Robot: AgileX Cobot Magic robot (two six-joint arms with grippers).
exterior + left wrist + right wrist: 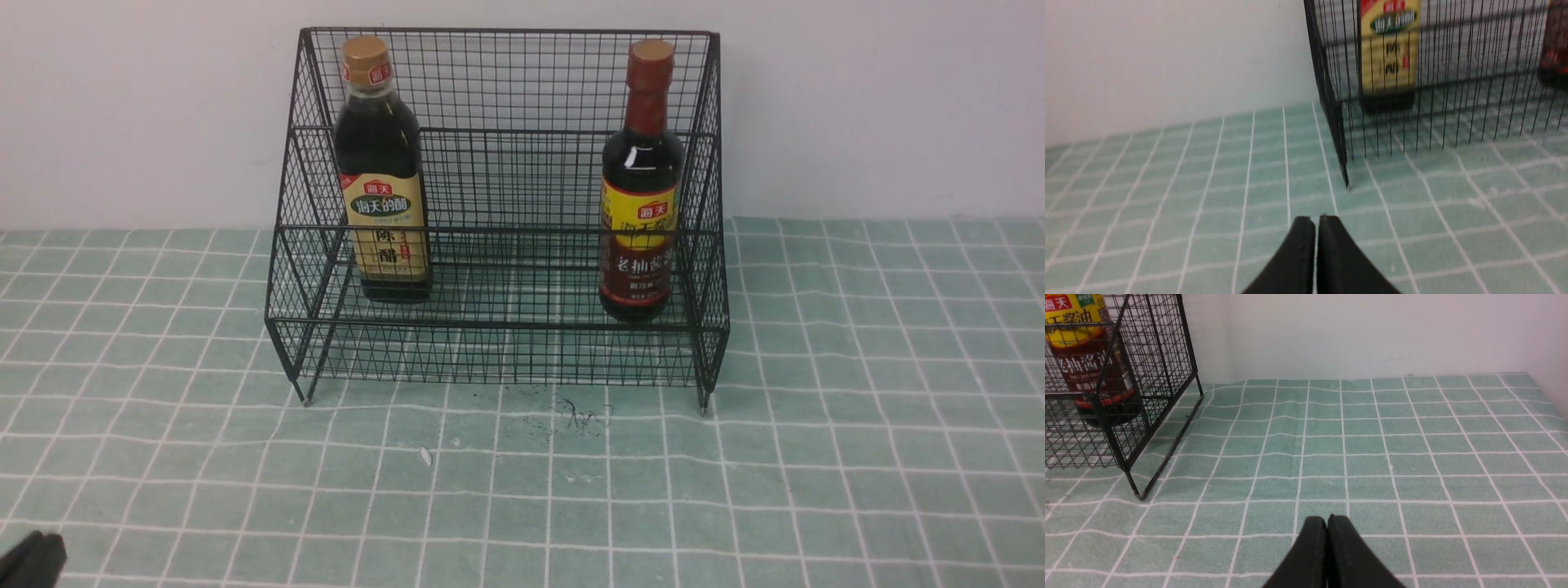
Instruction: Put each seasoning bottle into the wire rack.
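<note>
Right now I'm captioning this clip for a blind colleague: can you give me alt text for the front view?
A black wire rack on a green checked tablecloth holds two upright dark bottles: a gold-capped bottle at its left end and a red-capped bottle at its right end. Only a tip of the left gripper shows, in the near left corner.

The left wrist view is blurred, cutting off the gold-capped bottle [1389,61] above its label (cap unseen).

Left gripper [1316,218] matte black, tapered curved jaws, right gripper [1327,518] alike
</note>
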